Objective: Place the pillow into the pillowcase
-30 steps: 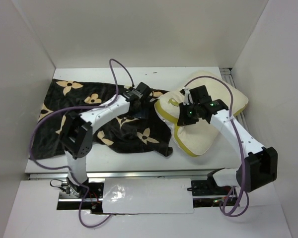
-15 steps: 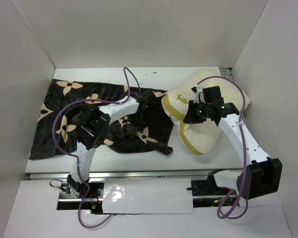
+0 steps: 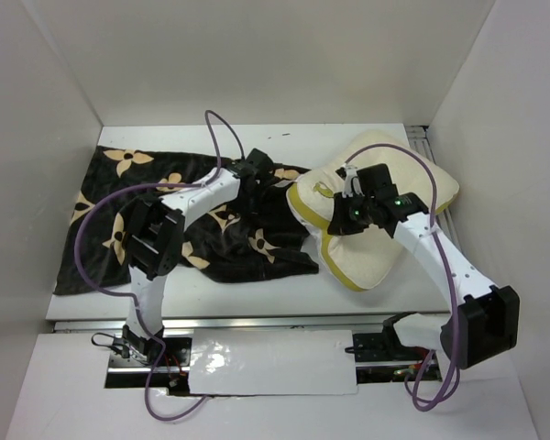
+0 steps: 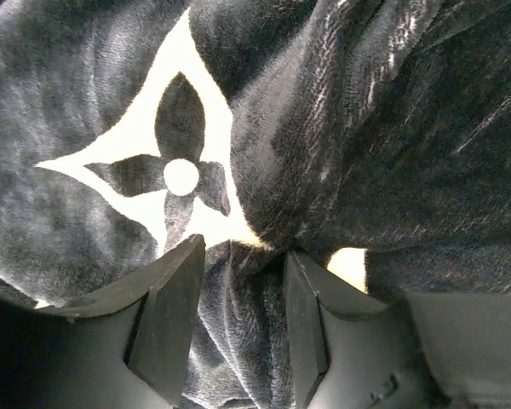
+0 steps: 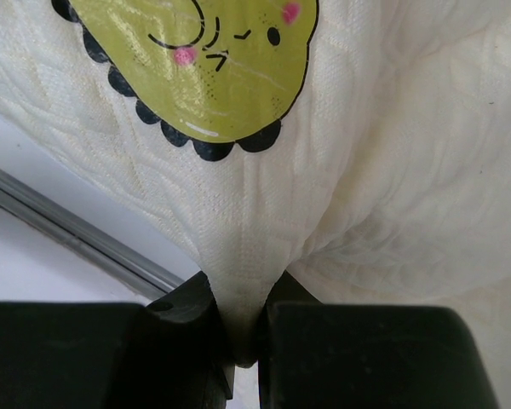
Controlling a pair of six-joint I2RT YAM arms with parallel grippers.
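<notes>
My left gripper (image 4: pixel 238 256) has its jaws partway apart, with a ridge of the pillowcase (image 4: pixel 392 128) bunched between the fingers (image 4: pixel 166 315). The plush touches both inner faces, but I cannot tell whether it is truly pinched. My right gripper (image 5: pixel 238 298) is closed on a thin fold of the pillow (image 5: pixel 392 170), with the cloth squeezed up between the two tips.

From above, I cannot see either set of fingertips. The left gripper (image 3: pixel 257 174) is buried against dark fabric at the pillowcase's right end, and the right gripper (image 3: pixel 344 197) is covered by its own wrist. I cannot make out the pillowcase's opening in any view. Both wrist cameras are too close to show any outline.

The pillowcase (image 3: pixel 247 247) lies rumpled across the left and middle of the table (image 3: pixel 302 137). It is dark plush with tan flower and star prints, and its right edge touches the pillow. The pillow (image 3: pixel 394 151) sits to the right, outside the pillowcase. It is cream and quilted with a yellow border, and it is buckled so that its near-left part bulges. The right wrist view shows a yellow-green cartoon-face patch (image 5: pixel 204 60) with a black scalloped rim on it. Below the patch is a metal rail (image 5: pixel 68 230).
</notes>
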